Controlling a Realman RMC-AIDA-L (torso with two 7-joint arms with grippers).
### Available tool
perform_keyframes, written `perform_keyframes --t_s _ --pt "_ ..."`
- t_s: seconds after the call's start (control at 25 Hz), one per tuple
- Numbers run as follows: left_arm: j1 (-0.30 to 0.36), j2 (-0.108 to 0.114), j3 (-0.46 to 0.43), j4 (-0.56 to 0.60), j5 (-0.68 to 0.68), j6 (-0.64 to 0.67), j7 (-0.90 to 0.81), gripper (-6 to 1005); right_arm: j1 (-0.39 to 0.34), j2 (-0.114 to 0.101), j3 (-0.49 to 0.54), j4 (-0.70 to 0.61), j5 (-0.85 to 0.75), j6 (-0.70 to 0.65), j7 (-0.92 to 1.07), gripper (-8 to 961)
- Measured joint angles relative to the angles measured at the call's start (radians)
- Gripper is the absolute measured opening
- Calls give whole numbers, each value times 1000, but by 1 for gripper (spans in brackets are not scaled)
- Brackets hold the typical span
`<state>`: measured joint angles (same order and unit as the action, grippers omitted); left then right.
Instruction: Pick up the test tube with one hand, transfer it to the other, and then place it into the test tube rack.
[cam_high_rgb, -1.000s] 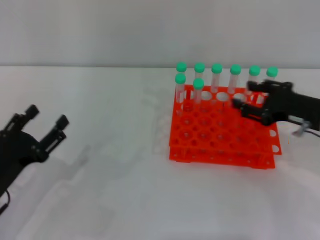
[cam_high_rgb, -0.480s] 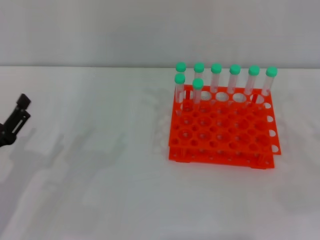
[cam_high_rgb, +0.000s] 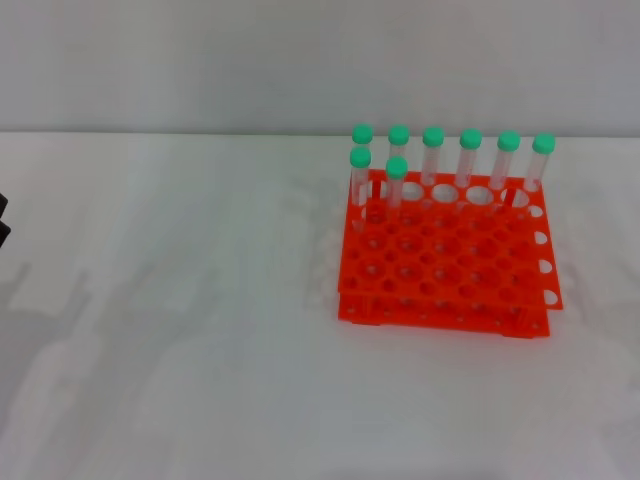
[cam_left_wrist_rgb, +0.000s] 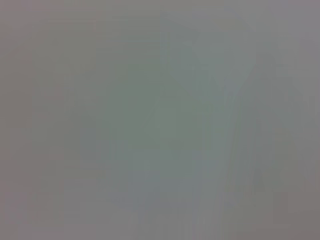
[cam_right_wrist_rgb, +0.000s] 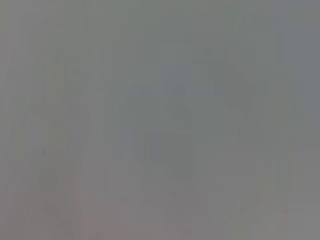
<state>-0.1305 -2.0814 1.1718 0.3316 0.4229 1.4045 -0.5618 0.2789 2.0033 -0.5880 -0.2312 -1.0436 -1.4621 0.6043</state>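
Note:
The orange-red test tube rack stands on the white table, right of centre in the head view. Several clear green-capped test tubes stand upright in it: a row along the back, ending at the rightmost tube, and two in the second row at the left. No tube lies on the table. Only a black sliver of my left gripper shows at the far left edge, far from the rack. My right gripper is out of view. Both wrist views show only a blank grey surface.
The white table stretches to the left and front of the rack. A pale wall rises behind the table's far edge.
My right gripper has left the rack's back right corner and gone out of view. My left gripper has pulled away leftward, almost out of view. The tubes stay put.

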Motion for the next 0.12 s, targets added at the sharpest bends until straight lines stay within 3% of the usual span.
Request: perform_keyframes --t_s 0.12 --pt "0 -1 0 -2 0 0 0 805 -1 0 2 17 0 0 -24 595"
